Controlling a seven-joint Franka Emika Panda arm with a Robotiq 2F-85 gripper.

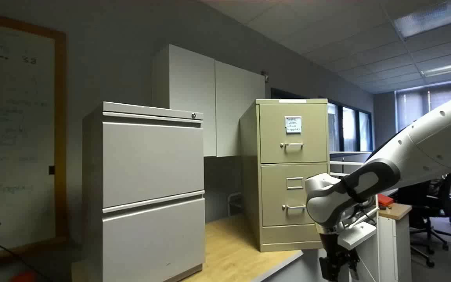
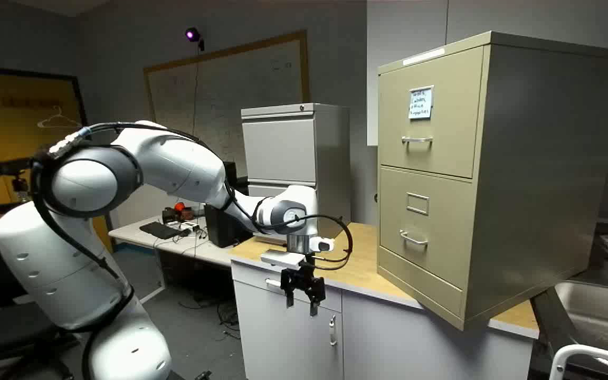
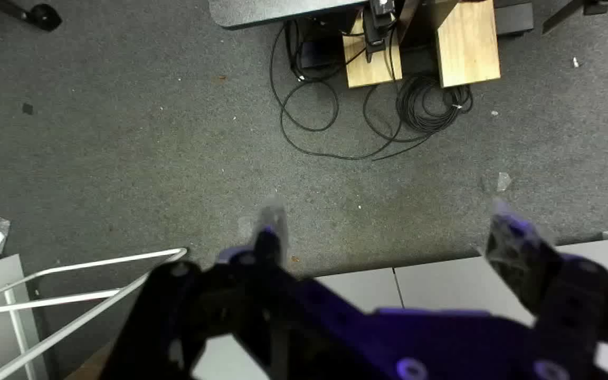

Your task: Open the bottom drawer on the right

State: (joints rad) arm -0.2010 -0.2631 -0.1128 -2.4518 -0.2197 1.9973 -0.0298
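Observation:
The bottom drawer (image 1: 274, 188) is the lower plain tan front of the narrow tan filing cabinet (image 1: 248, 168). It looks flush and closed in both exterior views. Its small silver pull (image 1: 295, 206) shows in both exterior views (image 2: 413, 238). The arm covers the drawer's right edge in an exterior view. My gripper (image 2: 302, 305) points down in front of the counter, lower than the pull and apart from the cabinet. Its fingers are spread with nothing between them in the wrist view (image 3: 388, 211). The drawer is out of the wrist view.
A wide light-grey cabinet (image 1: 153, 164) stands on the same wooden counter (image 1: 225, 243). White cupboards (image 2: 288, 327) are under the counter. A sink (image 2: 599, 316) and a white rail (image 2: 594, 351) lie beside the tan cabinet. Cables (image 3: 425, 111) lie on the floor.

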